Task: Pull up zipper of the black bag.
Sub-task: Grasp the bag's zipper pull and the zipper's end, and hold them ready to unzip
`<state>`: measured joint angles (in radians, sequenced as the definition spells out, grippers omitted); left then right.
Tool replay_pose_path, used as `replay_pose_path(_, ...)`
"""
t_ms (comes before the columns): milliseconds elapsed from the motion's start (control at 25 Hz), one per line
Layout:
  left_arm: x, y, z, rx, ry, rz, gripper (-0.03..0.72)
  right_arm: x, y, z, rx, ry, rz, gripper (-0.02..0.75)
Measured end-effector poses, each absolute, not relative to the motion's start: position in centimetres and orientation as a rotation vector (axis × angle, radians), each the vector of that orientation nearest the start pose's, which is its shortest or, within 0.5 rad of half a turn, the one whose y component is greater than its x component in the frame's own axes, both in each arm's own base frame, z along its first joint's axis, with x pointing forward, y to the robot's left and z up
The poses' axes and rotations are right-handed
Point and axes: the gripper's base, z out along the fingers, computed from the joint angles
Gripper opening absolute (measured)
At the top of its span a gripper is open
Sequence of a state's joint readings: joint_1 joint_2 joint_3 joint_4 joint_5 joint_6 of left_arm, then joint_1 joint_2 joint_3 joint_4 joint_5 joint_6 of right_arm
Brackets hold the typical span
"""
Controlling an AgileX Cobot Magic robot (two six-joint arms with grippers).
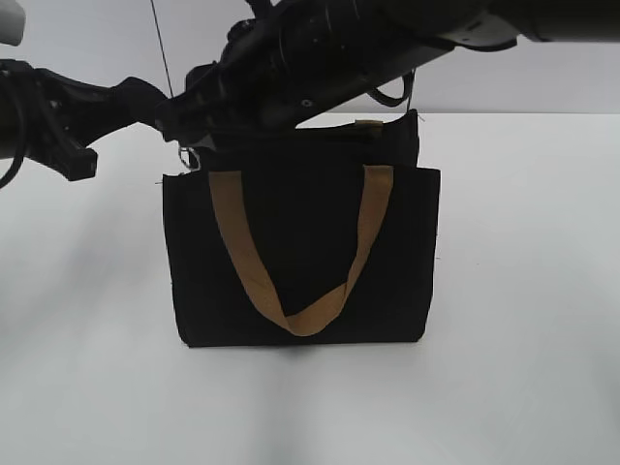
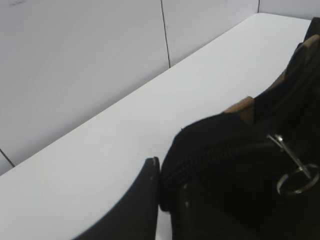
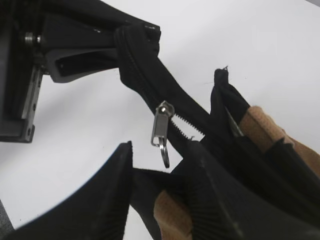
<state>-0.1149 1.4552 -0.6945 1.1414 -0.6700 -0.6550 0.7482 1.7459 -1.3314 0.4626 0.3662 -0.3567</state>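
White counter (image 1: pixel 523 291), pale panelled wall behind. Bag (image 1: pixel 300 262) stood upright mid-counter, 1 tan strap (image 1: pixel 291 262) drooping down its front. Left pincer (image 2: pixel 167 200) was pinching the bag's top corner at the zip end, fingers (image 2: pixel 135 210) pressed onto the fabric. Right pincer (image 3: pixel 160 200) was spread, the pull tab (image 3: pixel 160 131) with its ring hanging just above the gap, not gripped. Zipper (image 3: pixel 150 85) looked shut from the held corner to the slider; teeth beyond it lay apart. Judgement: corner anchored, most of the zip left to close; right pincer had yet to grab the tab.
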Motion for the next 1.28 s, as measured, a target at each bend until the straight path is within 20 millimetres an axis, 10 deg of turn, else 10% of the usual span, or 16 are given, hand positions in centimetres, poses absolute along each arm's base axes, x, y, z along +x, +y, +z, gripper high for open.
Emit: replay_pose_path(1280,28.5,-9.0,24.2,0.757,1.621,-0.526,0.025,29.9,30.6,24.0,-0.707,2.209,0.648,0.148)
